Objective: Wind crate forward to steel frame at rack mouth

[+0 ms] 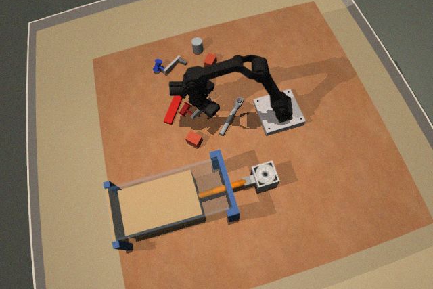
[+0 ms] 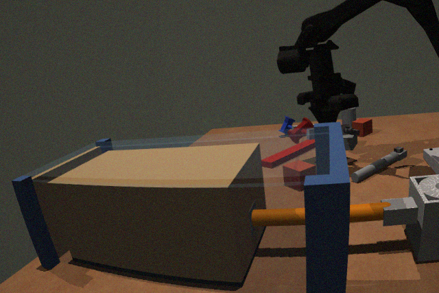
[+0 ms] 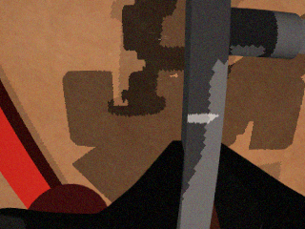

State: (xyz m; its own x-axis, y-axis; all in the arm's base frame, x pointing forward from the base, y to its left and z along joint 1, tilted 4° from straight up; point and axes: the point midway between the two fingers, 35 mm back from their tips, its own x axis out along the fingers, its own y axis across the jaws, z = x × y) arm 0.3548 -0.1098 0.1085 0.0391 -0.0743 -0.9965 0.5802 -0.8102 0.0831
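Winch handle, grey bar, red knob: bar pinched in claw. Landmark, crate: behind steel frame, short of it. Beyond crate: red strip, two red blocks. Brown bench mat; dark grey surroundings.

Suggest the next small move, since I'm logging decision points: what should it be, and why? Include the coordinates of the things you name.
Probably a short straight lift: the gripper [image 1: 199, 109] [image 3: 194, 151] is shut on the grey crank bar [image 3: 205, 95], which seems low over the bench, while the winch's round hole [image 1: 264, 174] stands unfilled.
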